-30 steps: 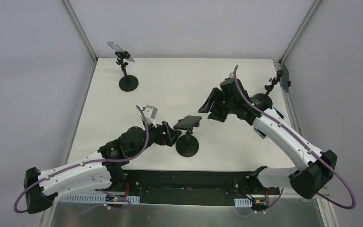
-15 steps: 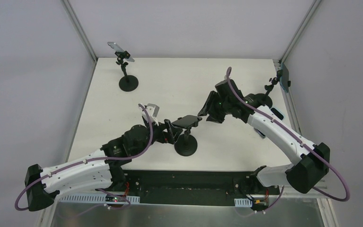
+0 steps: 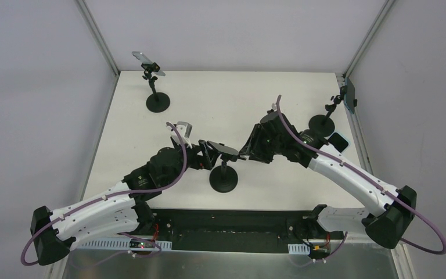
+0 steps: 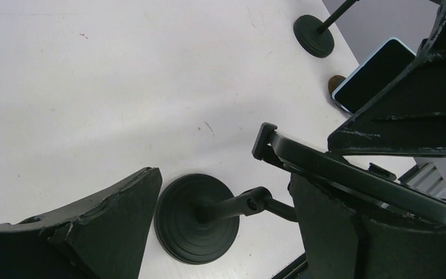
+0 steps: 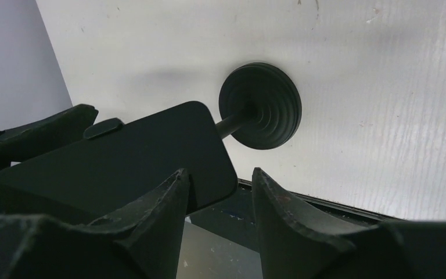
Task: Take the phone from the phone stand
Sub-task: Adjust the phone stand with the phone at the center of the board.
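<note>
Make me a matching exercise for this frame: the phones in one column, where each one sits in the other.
Things:
1. black phone nearest the arms
2. silver phone
3. black phone with a pale rim

Places:
A. lying on the white table, on no stand
B. on the black round-based stand at the far left corner
C. on the black round-based stand in the middle

Pairs: 1-C, 2-B, 3-A.

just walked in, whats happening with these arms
Two robot arms are working on taking the phone off the middle phone stand. The left tool stands open at the phone's left end. The right tool is at its right end, jaws apart. The phone sits in the stand, not yet lifted out.
</note>
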